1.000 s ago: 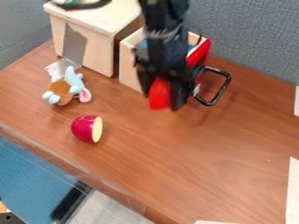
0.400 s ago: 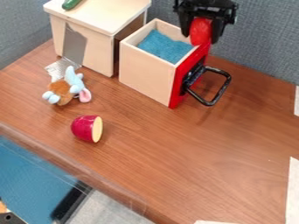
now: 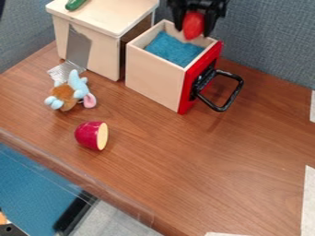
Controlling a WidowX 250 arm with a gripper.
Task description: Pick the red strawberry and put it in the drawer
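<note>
Claw, mine, one: lowered from the top edge, pinching one red strawberry.
Nearest, on the table (image 3: 203, 170): one dark-red half piece (image 3: 89, 135), pale cut face sideways; behind it, one plush toy (image 3: 67, 94). Farther: one drawer (image 3: 152, 76), pulled out, red front, black handle, blue cloth within. At the far side, my claw (image 3: 194, 31), pointing straight down, fingers either side of the strawberry (image 3: 193, 23), fruit held aloft by the drawer's far rim; whether directly over the opening, I cannot tell.
</note>
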